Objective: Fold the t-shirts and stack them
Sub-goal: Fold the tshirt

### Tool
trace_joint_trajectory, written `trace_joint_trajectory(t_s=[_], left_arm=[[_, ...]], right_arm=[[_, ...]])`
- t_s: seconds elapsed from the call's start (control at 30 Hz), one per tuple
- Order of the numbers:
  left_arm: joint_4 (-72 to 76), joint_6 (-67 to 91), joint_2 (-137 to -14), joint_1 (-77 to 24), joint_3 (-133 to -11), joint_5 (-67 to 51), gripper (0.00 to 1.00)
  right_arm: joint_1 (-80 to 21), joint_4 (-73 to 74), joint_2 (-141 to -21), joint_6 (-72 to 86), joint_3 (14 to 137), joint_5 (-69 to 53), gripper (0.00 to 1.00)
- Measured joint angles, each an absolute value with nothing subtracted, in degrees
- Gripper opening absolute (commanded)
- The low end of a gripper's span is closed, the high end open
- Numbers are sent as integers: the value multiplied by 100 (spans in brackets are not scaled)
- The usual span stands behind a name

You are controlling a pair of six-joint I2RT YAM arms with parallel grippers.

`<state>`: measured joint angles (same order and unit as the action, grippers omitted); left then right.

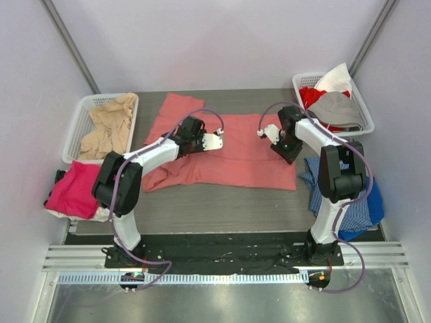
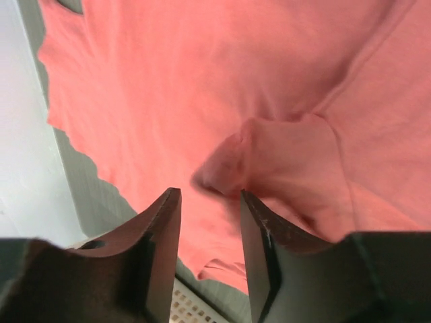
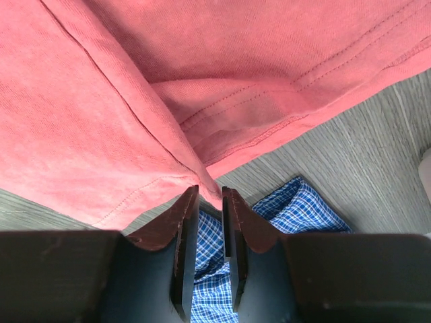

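The salmon t-shirt lies lengthwise left to right, with the left hand and right hand facing over it, both narrowly parted.

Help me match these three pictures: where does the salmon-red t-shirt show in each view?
Top external: the salmon-red t-shirt lies spread out at the picture's centre.
Left wrist: the salmon-red t-shirt fills nearly the whole frame.
Right wrist: the salmon-red t-shirt covers the top and left, hem running diagonally.
Shared landmark: the grey wood-grain table, bare beside the shirt's edge in every view.
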<state>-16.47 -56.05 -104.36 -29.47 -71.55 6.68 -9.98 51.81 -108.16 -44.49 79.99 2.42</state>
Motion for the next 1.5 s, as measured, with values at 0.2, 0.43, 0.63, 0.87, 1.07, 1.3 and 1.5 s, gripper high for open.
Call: trace_joint_trajectory(t_s=[0.2, 0.43, 0.63, 0.87, 1.07, 1.3, 1.5], left_arm=[[-816, -5621, -10527, -2943, -6941, 1146, 67], [-86, -5594, -10457, -2873, -6650, 1520, 68], [-989, -5256, -9406, -2858, -6294, 1181, 67], [-1758, -5301, -8099, -2801, -5507, 659, 67], [-2650, -5564, -8173, -2624, -5190, 285, 66], [-2856, -5666, -8217, -2499, -5216, -12, 66], [-2851, -5752, -8512, -2491, -5240, -117, 63]], right_arm=[[-996, 5177, -10814, -4447, 7996, 246, 28], [-996, 5144, -10702, -4445, 7911, 246, 28], [-996, 5118, -10519, -4423, 7765, 239, 27], [-996, 5004, -10385, -4355, 7459, 226, 27], [-996, 4969, -10353, -4329, 7317, 224, 27], [-996, 4945, -10265, -4318, 7240, 224, 27], [-996, 4925, -10263, -4316, 7236, 222, 26]])
